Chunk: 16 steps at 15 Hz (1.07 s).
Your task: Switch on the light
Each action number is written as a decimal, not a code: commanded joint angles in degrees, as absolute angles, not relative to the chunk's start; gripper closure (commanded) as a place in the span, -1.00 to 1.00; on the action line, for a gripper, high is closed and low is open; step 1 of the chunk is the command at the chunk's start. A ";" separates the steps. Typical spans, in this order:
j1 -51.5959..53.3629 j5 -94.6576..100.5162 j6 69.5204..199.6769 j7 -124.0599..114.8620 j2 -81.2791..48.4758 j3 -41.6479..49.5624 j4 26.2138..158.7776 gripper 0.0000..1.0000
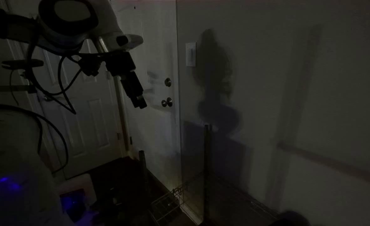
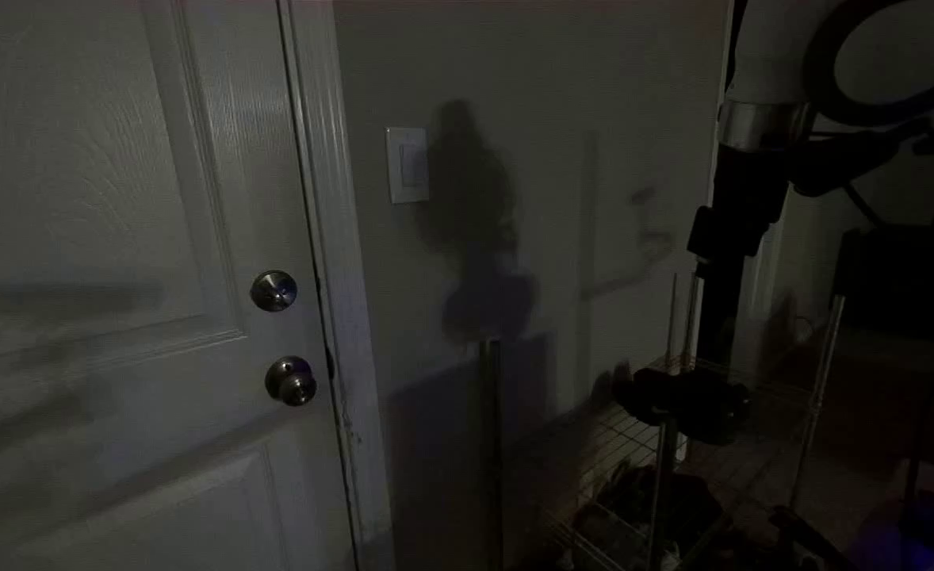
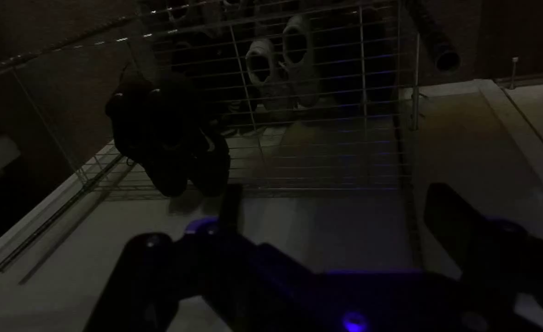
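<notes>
The room is very dark and no lamp shows. The light switch is a pale upright wall plate, visible in both exterior views [image 1: 190, 54] [image 2: 409, 165], on the wall just beside the door frame. My gripper [image 1: 141, 104] is black and points downward, apart from the switch and lower than it in the picture. It also hangs far to the right of the switch in an exterior view [image 2: 717, 341]. In the wrist view the gripper [image 3: 336, 193] has its fingers wide apart with nothing between them. The switch is out of the wrist view.
A wire rack [image 3: 317, 188] with several shoes [image 3: 271, 69] stands against the wall below the gripper. Its metal posts [image 1: 207, 150] [image 2: 820, 388] stick up. A white door [image 2: 78, 198] has a dark round lock [image 2: 273, 290] and knob [image 2: 291, 381]. Loose cables hang from the arm [image 1: 66, 81].
</notes>
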State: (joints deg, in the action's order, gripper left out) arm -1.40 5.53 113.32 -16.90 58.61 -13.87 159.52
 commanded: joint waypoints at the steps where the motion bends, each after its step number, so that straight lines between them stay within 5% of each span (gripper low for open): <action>1: -0.91 5.96 113.13 -17.27 58.46 -13.47 159.38 -1.00; 11: -0.91 5.96 113.13 -17.27 58.46 -13.47 159.38 -1.00; 16: 1.24 6.39 122.65 -18.05 46.10 -19.36 154.15 -1.00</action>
